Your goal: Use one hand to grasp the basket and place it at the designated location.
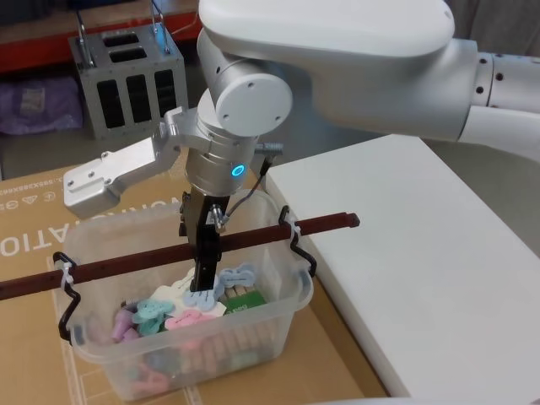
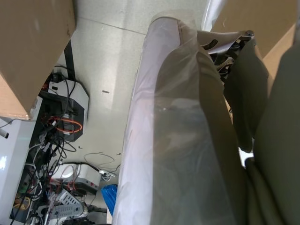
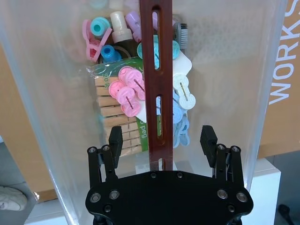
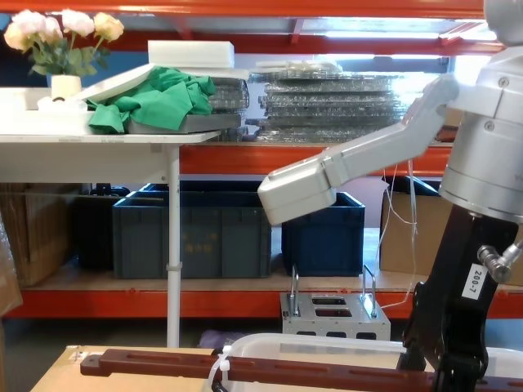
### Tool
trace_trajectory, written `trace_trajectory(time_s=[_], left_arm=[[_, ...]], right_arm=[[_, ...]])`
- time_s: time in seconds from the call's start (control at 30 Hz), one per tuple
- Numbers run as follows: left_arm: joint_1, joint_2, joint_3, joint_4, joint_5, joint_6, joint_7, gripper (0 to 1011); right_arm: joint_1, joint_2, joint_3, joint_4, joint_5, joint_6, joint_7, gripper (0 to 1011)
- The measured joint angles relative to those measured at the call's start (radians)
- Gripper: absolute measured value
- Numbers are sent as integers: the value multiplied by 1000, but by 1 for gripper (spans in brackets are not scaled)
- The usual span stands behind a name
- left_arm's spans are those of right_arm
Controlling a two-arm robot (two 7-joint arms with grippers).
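The basket (image 1: 283, 325) is a translucent white tub resting on a cardboard surface; several pastel clips (image 1: 181, 314) and wooden pegs lie inside. Its long red-brown bar handle (image 1: 261, 237) spans the top, held by white zip ties and black hooks (image 1: 301, 246). My right gripper (image 1: 205, 278) reaches straight down at the bar's middle. In the right wrist view the right gripper (image 3: 161, 137) is open, with one of its fingers (image 3: 115, 139) on each side of the handle (image 3: 157, 70), not touching it. The chest view shows the handle (image 4: 163, 363) low, with the labelled black forearm (image 4: 462, 314) above it.
A white table (image 1: 422, 253) borders the basket on the right. The cardboard (image 1: 34, 228) extends left and behind. A grey metal box with handles (image 1: 131, 80) stands farther back. Dark blue crates (image 4: 192, 229) sit on the orange shelving.
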Motion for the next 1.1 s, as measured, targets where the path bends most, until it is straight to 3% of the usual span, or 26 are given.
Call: trace_trajectory(time_s=[0.33,0.6,1.1], left_arm=[[0,0,0,0,0,0,0,0],[0,0,0,0,0,0,0,0],[0,0,0,0,0,0,0,0]], right_arm=[[-4,-14,-15,26,-14,5,0,1001],[-12,-51,-35,87,-20,10,9,1002],[-15,-71,-44,104,-20,15,9,1001]])
